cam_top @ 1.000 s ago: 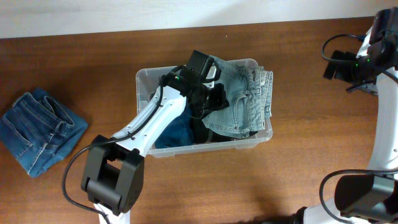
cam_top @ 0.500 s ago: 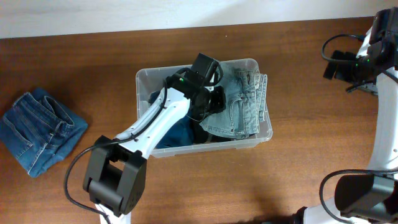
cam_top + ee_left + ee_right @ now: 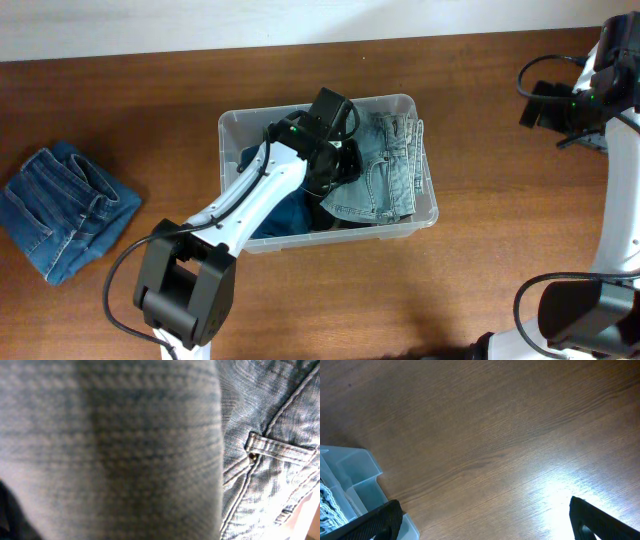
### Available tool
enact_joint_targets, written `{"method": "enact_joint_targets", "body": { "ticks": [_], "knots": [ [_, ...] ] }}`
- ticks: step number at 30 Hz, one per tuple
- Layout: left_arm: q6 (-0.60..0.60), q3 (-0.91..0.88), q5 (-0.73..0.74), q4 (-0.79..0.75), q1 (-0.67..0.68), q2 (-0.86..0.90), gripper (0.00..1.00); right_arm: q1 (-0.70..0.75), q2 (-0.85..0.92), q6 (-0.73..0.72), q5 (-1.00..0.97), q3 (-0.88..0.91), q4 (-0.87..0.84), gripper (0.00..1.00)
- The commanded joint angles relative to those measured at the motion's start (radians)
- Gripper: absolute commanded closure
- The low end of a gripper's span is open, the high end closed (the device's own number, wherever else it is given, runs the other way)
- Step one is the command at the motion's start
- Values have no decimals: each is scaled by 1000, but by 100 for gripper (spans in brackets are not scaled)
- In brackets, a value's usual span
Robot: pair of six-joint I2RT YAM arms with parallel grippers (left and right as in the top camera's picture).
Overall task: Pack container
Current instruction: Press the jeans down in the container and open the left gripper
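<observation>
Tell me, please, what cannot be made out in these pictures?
- Left pincer: open or shut unknown; overhead, its black wrist and the light-blue denim jeans hide it; left wrist view is blurred cloth.
- Bottom of the clear rectangular plastic tub: overhead, covered by clothes.

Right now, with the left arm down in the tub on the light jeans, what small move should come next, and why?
Probably let go and lift the left gripper straight up. The light jeans lie within the container walls, close against the wrist camera, and a folded darker pair waits on the table.
</observation>
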State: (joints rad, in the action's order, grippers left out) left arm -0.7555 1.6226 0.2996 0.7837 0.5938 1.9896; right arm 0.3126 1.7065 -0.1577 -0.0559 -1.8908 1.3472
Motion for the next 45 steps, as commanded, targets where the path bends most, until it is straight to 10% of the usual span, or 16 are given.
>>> {"method": "enact_joint_targets", "body": {
  "ticks": [1, 12, 17, 22, 35, 45],
  "knots": [
    [-42, -5, 14, 4, 5, -55, 99, 2, 0, -7, -8, -8, 0, 1],
    [-76, -5, -61, 21, 17, -55, 92, 2, 0, -7, -8, -8, 0, 1],
    [85, -5, -61, 21, 17, -55, 22, 2, 0, -7, -8, -8, 0, 1],
    [161, 11, -63, 23, 11, -55, 8, 2, 0, -7, -8, -8, 0, 1],
    [238, 192, -245, 126, 27, -114, 11, 2, 0, -7, -8, -8, 0, 1],
    [238, 192, -423, 77, 90, -101, 78, 2, 0, -7, -8, -8, 0, 1]
  ]
}}
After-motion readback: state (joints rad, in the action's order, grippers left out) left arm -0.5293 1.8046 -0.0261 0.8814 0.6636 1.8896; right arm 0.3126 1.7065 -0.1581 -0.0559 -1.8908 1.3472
